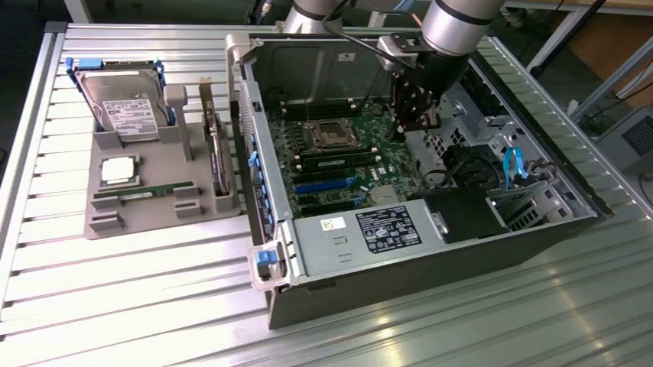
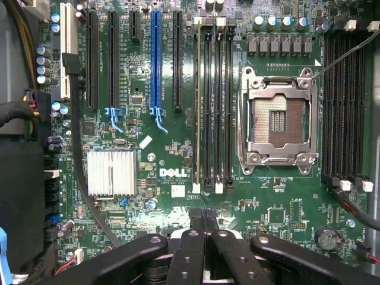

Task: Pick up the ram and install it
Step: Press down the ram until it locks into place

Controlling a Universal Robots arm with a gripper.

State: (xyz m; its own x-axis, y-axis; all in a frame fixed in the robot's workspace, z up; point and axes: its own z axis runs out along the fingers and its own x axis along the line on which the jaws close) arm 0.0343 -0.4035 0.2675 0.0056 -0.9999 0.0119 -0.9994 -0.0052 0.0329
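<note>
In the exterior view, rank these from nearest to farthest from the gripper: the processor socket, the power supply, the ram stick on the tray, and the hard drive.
Measured from the gripper inside the open case:
1. Processor socket, on the motherboard just toward the exterior view's left.
2. Power supply, at the case's near end.
3. Ram and hard drive, both on the grey tray outside the case, too close to call.

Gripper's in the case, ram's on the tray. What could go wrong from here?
1. Shut, empty gripper hangs over the board near the open CPU socket: a dip could bend its pins.
2. Ram lies on the tray beyond the case wall: a low exit might clip that wall.
</note>
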